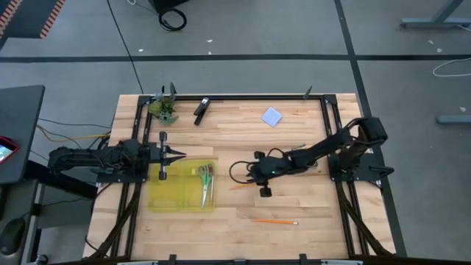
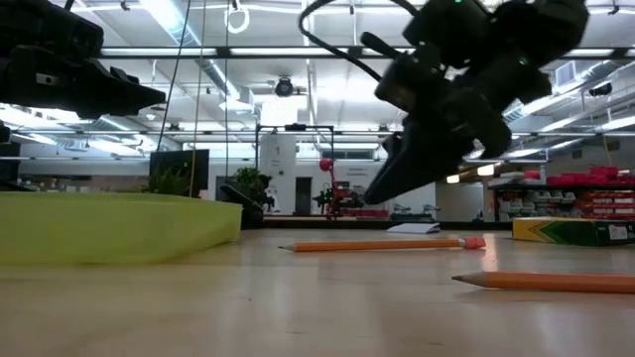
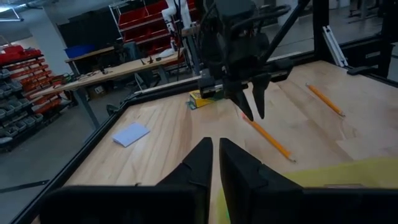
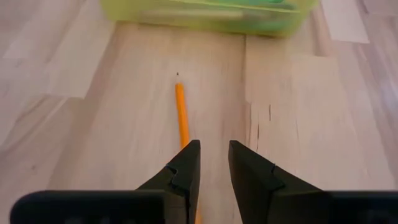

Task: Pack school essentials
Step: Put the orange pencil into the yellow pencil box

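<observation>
Right wrist view showing pencil (image 4: 181, 109) lying flat on tabletop (image 4: 298, 124), tip pointing toward yellow-green bin (image 4: 211, 17), reaching between fingers of right end effector (image 4: 213, 163), slightly parted, gripping nothing. Left end effector (image 1: 179, 155) hovering over bin, nearly closed, empty.

I see bare desk (image 1: 309, 213) between my right gripper (image 1: 250, 174) and the yellow-green bin (image 1: 181, 185), with only an orange pencil (image 4: 181, 114) lying there. The left gripper (image 1: 179, 155) hangs over the bin's far edge. A second pencil (image 1: 274, 221) lies well apart.
</observation>
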